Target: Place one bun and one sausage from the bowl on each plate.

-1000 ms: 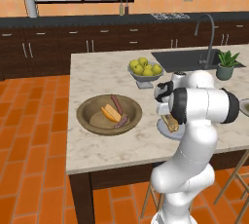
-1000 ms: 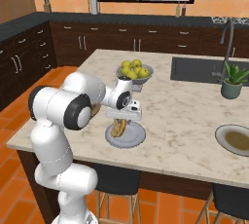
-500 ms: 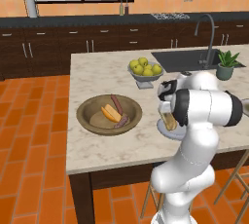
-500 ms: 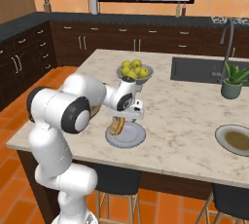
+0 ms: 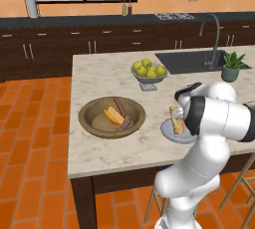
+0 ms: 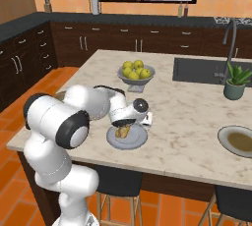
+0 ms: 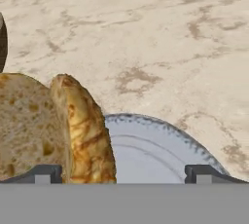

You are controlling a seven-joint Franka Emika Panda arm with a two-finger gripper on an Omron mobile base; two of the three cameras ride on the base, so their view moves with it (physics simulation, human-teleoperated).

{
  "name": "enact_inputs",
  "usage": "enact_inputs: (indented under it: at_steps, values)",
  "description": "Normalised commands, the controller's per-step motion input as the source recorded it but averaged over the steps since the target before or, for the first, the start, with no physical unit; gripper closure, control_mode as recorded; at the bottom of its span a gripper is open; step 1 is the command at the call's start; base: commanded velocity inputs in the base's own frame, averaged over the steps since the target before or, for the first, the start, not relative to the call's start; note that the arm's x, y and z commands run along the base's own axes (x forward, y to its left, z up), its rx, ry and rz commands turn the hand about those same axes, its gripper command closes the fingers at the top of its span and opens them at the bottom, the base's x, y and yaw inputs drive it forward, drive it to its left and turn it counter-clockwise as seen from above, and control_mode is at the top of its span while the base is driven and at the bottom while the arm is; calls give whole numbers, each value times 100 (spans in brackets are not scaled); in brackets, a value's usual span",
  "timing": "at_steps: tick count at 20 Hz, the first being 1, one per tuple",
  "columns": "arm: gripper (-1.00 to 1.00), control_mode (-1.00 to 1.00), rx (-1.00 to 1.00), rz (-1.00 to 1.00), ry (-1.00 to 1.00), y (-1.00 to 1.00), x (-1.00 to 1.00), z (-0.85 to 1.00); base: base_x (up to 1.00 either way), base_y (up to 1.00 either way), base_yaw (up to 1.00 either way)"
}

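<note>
On marble island, gripper (image 7: 123,172) spread wide above bun (image 7: 53,130), grey plate (image 7: 160,145), no legible writing

Both base views look forward and down over the arm at the tabletop (image 5: 99,158), one from behind-left, one from behind-right, sharing the plate (image 5: 169,132) and apples (image 6: 136,70). The hand view sits very close above that plate (image 7: 155,150), nearly level with it.

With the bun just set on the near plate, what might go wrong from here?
The bun stands on edge at the plate's rim, so it may topple off. The open pincer straddles it, so lifting away carelessly could drag it. In the wooden bowl, sausages lie touching the remaining bun, awkward to grasp.
</note>
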Motion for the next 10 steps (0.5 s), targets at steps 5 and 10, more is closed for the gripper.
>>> enact_inputs:
  at_steps: [5,10]
  values:
    - [-100,-100,0,0,-17,10,-85,-66,0,0,0]
    - [-100,-100,-1,0,1,35,-70,-20,0,0,0]
